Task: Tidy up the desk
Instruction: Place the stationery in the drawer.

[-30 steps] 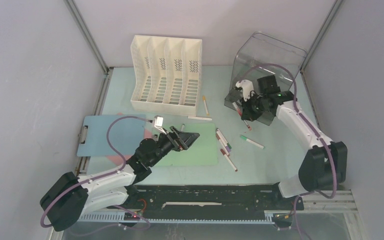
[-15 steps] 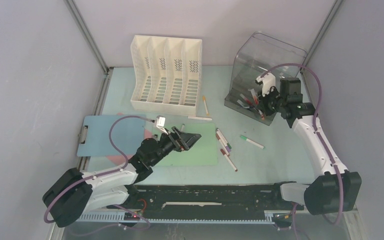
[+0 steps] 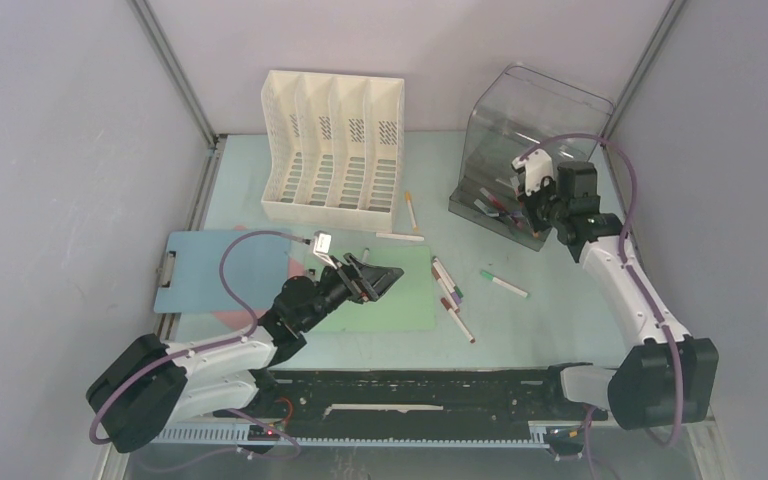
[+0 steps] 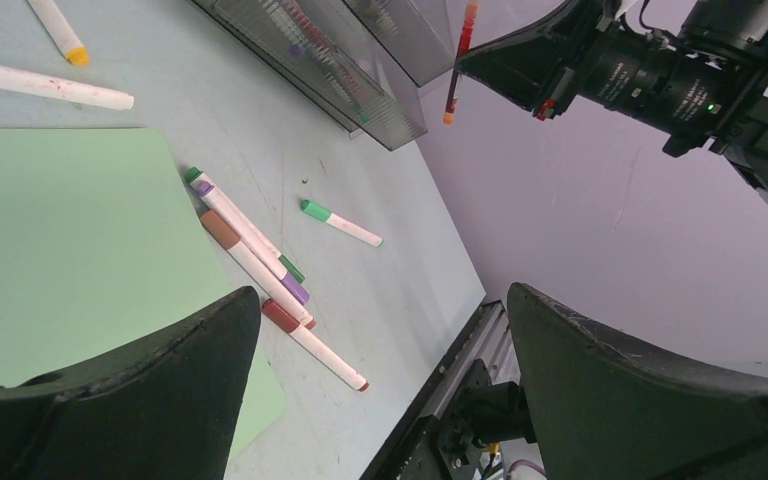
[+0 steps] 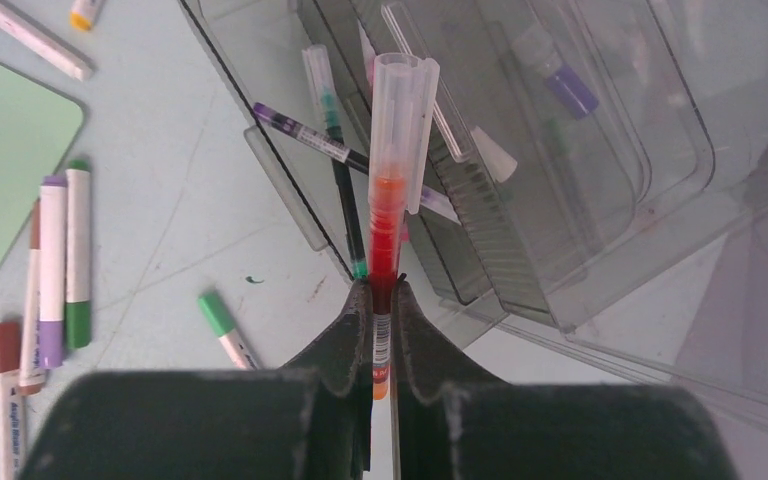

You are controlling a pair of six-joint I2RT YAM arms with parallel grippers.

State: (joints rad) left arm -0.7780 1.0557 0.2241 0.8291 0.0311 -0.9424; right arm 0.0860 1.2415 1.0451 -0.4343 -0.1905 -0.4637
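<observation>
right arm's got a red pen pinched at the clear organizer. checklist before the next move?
1. Grip: right gripper shut on the red pen, pen straight between the fingers: ok.
2. Aim: pen lined up over a slot of the clear organizer: cannot tell.
3. Room: a few pens inside the organizer, space beside them: ok.
4. Clearance: left gripper open and empty over the green sheet, well apart from the right arm: ok.
5. Tidiness of the desk: not ok, loose markers lie on it.
</observation>
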